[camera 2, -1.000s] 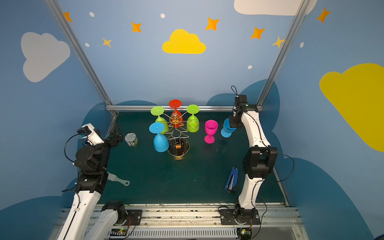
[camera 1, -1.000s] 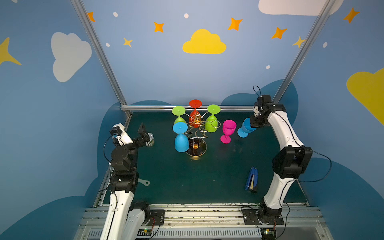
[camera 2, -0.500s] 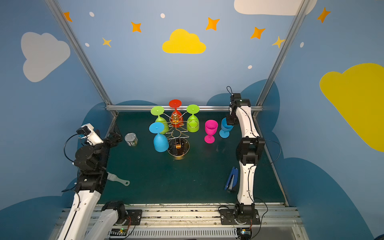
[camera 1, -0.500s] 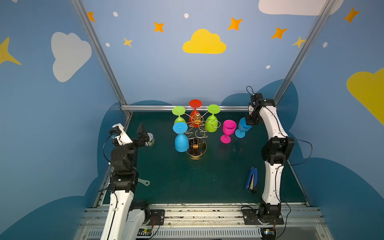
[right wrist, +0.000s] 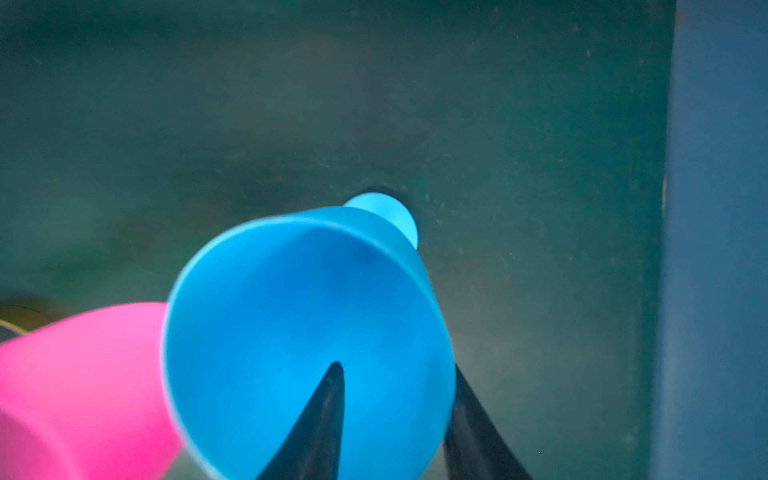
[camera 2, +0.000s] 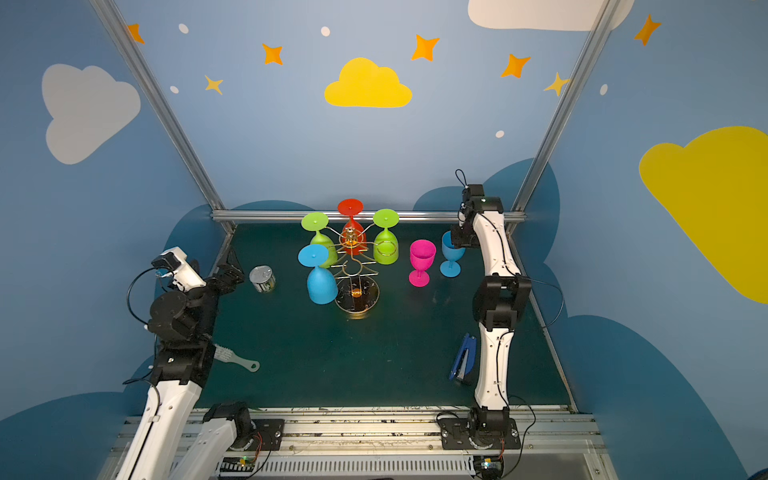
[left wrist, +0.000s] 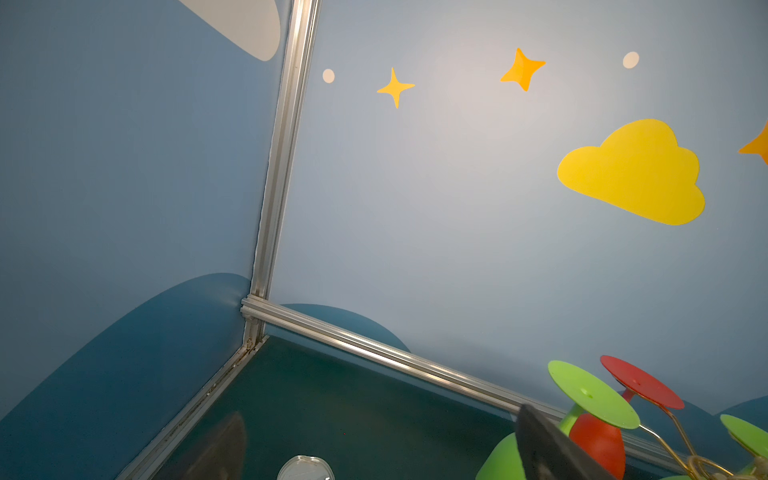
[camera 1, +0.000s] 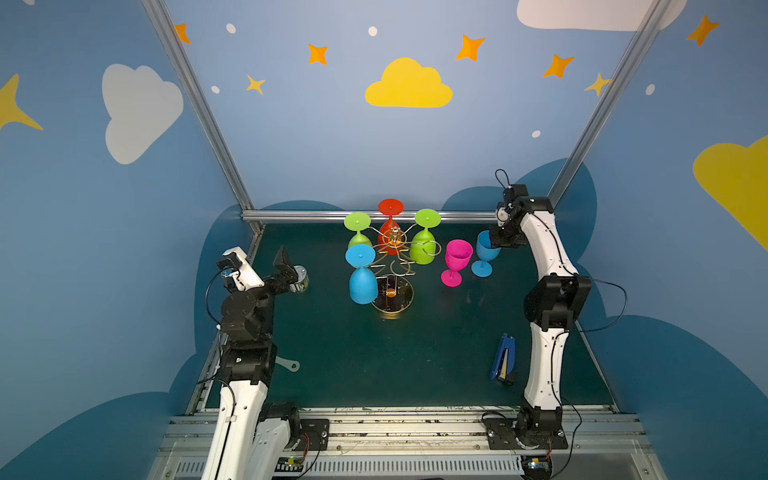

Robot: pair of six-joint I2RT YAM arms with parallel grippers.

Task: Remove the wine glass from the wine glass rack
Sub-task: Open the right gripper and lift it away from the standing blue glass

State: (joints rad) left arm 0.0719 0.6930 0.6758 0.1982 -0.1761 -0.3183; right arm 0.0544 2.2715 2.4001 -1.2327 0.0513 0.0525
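Straddling the rim of the upright blue wine glass (camera 1: pixel 484 254), the right gripper (right wrist: pixel 397 370) is sitting with its jaws apart: one finger (right wrist: pixel 320 424) is dipping inside the bowl, clear of the wall, and the other is running down the outside. The glass is standing off the wine glass rack (camera 1: pixel 401 302), foot down on the bench (camera 1: pixel 415 365), right of centre in both top views. Its long axis is vertical, directly under the gripper, so I judge the exit is needing to go straight up or the inner finger is catching the rim. A pink glass (camera 1: pixel 457 257) is standing just beside it toward frame left, leaving little side room. The right arm is by far the nearer; the left gripper (camera 1: pixel 286 266) is idling wide open at frame left near a small can (camera 1: pixel 300 279). Four glasses are hanging upside down on the rack. The wrist view is blurring the foot and cutting off both fingers; whether the outer one is touching is hard to call.
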